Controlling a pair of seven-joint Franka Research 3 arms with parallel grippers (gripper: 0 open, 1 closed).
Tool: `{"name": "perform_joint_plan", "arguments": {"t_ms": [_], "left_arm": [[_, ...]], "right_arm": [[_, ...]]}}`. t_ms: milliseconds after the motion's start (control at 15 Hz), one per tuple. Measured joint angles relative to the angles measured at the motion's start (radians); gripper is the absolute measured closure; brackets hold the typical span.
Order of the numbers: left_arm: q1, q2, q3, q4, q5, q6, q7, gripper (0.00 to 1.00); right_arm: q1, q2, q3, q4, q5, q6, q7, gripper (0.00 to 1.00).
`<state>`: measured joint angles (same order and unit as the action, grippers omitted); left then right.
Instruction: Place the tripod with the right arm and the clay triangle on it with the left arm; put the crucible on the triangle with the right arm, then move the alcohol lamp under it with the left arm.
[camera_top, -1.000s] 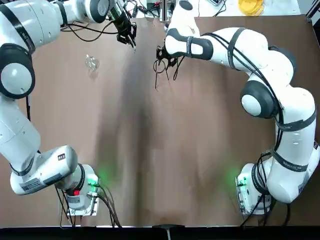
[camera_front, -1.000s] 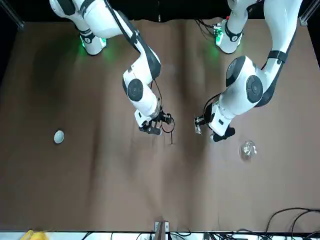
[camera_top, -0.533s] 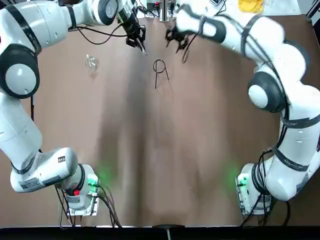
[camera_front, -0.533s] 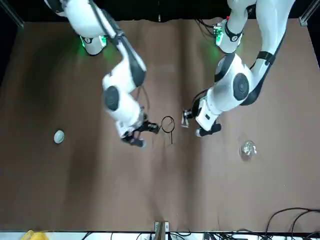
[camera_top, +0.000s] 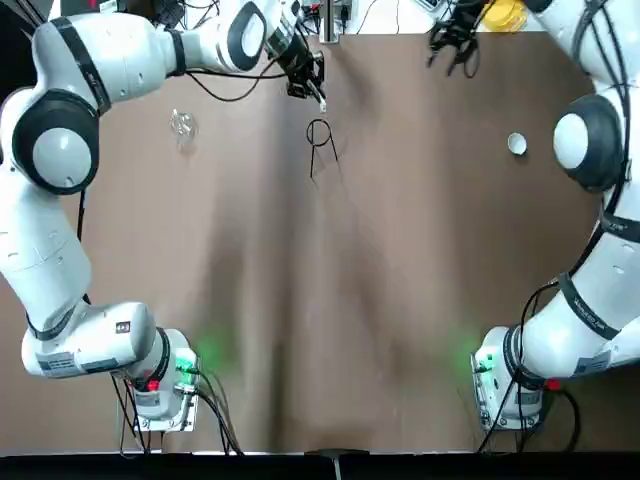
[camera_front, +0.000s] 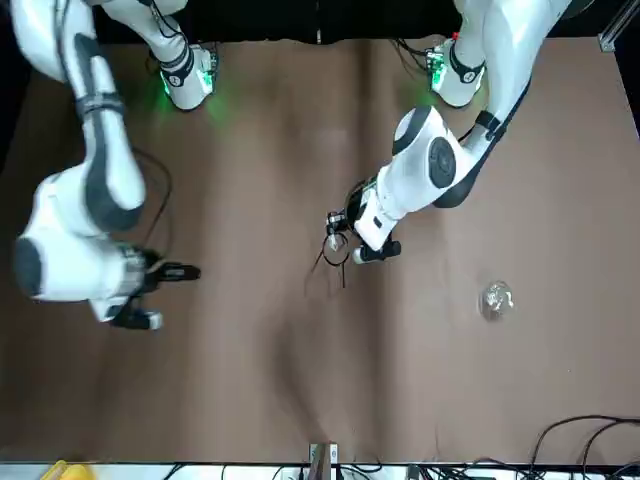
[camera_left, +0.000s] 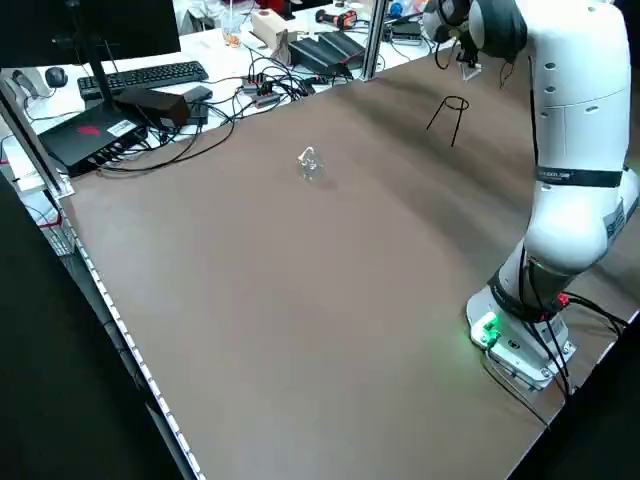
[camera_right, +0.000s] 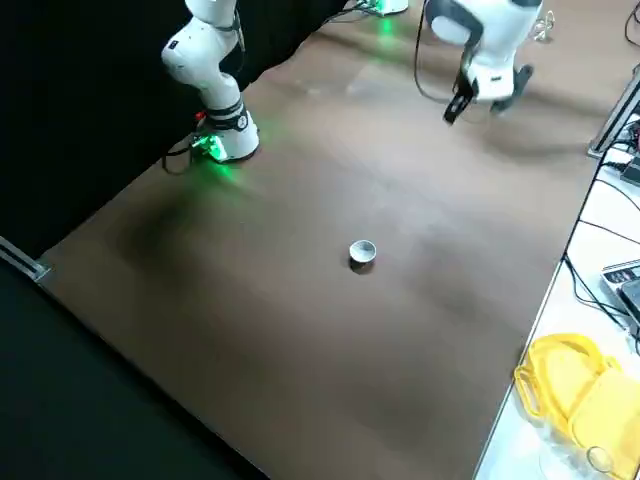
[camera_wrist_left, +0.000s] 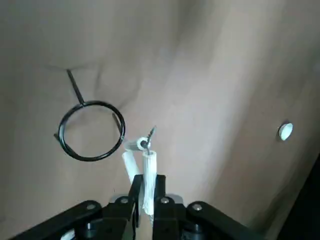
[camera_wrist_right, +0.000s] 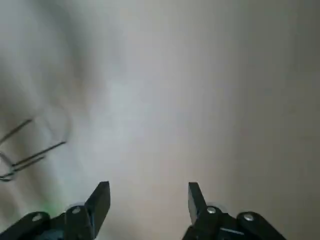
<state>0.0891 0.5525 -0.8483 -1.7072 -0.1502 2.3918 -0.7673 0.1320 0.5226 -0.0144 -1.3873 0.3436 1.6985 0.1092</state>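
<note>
Gripping the clay triangle (camera_wrist_left: 150, 175), the left hand (camera_wrist_left: 145, 182) is being held just beside the tripod (camera_wrist_left: 91, 131), whose ring is lying upper left of it in the left wrist view; the right hand, spread and unloaded, is being kept farther off, upper right overhead.

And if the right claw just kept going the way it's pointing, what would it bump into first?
Probably the brown tabletop: nothing else shows ahead of the open right claw, and the tripod sits off to one side. Depth is unclear.
</note>
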Motion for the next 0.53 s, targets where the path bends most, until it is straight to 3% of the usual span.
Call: {"name": "perform_joint_plan", "arguments": {"t_ms": [200, 533], "left_arm": [[-0.018, 0.033, 0.001, -0.011, 0.000, 0.002, 0.000, 0.88], [-0.033, 0.061, 0.001, -0.013, 0.000, 0.017, 0.002, 0.88]], "right_arm": [[-0.151, 0.005, -0.001, -0.027, -0.145, -0.013, -0.206, 0.29], [-0.260, 0.027, -0.001, -0.059, -0.181, 0.045, -0.394, 0.29]]}}
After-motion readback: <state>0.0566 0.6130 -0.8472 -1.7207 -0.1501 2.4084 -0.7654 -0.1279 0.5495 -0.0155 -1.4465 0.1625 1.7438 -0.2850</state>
